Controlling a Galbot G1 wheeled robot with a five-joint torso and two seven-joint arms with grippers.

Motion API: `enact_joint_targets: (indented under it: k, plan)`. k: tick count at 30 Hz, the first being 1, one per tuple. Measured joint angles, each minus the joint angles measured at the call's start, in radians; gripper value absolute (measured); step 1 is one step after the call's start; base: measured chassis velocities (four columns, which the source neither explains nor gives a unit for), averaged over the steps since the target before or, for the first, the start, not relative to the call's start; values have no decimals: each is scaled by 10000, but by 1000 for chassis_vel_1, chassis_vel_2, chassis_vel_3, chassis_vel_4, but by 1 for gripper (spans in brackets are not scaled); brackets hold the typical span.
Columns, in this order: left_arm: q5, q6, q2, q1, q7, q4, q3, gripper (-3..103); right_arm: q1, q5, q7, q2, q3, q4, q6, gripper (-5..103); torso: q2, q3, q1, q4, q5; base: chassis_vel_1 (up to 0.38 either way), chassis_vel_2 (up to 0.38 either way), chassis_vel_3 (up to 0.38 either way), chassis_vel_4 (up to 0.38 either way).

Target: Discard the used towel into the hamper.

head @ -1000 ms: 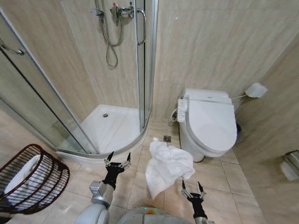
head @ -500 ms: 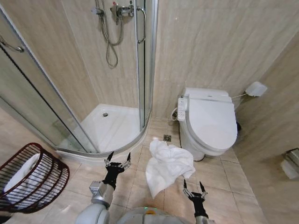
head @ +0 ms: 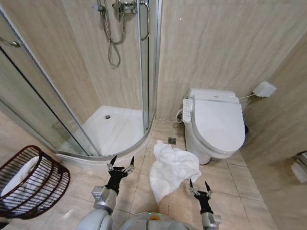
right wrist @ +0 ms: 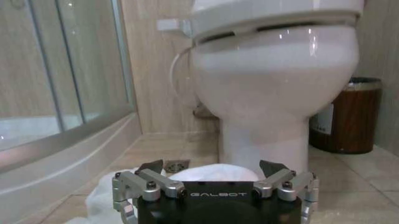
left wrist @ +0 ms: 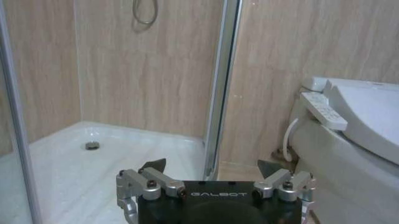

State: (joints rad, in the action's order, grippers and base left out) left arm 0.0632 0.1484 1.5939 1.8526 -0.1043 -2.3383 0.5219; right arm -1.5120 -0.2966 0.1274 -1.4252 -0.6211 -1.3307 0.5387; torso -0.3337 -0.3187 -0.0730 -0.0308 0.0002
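Note:
A crumpled white towel (head: 171, 170) lies on the tiled floor between the shower tray and the toilet; part of it shows just beyond my right gripper's fingers as a white mound (right wrist: 212, 173). The dark-red wire hamper (head: 44, 177) stands tilted at the far left, with white cloth inside it. My right gripper (head: 200, 186) is open, low over the floor beside the towel's near right edge. My left gripper (head: 120, 164) is open too, held left of the towel near the shower tray's curved rim, and it holds nothing (left wrist: 212, 167).
The white toilet (head: 216, 125) stands right of the towel, with a brown waste bin (right wrist: 341, 120) behind it. The glass shower enclosure (head: 115, 129) with its raised tray fills the left middle. A floor drain (head: 171, 141) sits past the towel. Bare tiles lie between towel and hamper.
My right gripper has crept forward, closer to the towel's edge. The whole picture has shifted slightly, so the camera moved. The towel and my left gripper stay put.

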Motion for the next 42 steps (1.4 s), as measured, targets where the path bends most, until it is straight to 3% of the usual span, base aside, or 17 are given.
enact_joint_targets:
  k: [12, 18, 23, 28, 31, 37, 42]
  plan:
    - [0, 0, 0, 0, 0, 0, 0, 99, 1976, -652, 1584, 1096, -144, 3428, 98, 100, -23, -13, -7, 1, -1, 0, 0, 0, 0]
    - [0, 0, 0, 0, 0, 1, 0, 99, 2395, -644, 1385, 1130, -216, 3922, 381, 100, -35, -21, -13, -1, -1, 0, 0, 0, 0]
    - [0, 0, 0, 0, 0, 0, 0, 99, 2413, 77, 1213, 894, -435, 3852, 1118, 100, -46, -27, -15, 0, 2, 0, 0, 0, 0]
    - [0, 0, 0, 0, 0, 0, 0, 99, 2250, -880, 1946, 1335, 128, 3346, 268, 100, -53, -30, -17, 0, -5, 0, 0, 0, 0]
    - [0, 0, 0, 0, 0, 0, 0, 99, 2444, -1154, 3333, 1650, 224, 3450, -302, 100, -57, -34, -20, -1, -3, 0, 0, 0, 0]
    - [0, 0, 0, 0, 0, 0, 0, 99, 2573, -987, 4008, 1706, 191, 3674, -257, 100, -61, -36, -20, 0, 0, 0, 0, 0, 0]
    - [0, 0, 0, 1, 0, 0, 0, 99, 2810, -683, 4203, 1691, 213, 4078, 308, 100, -64, -38, -20, 2, -1, -21, 18, 15, -18]
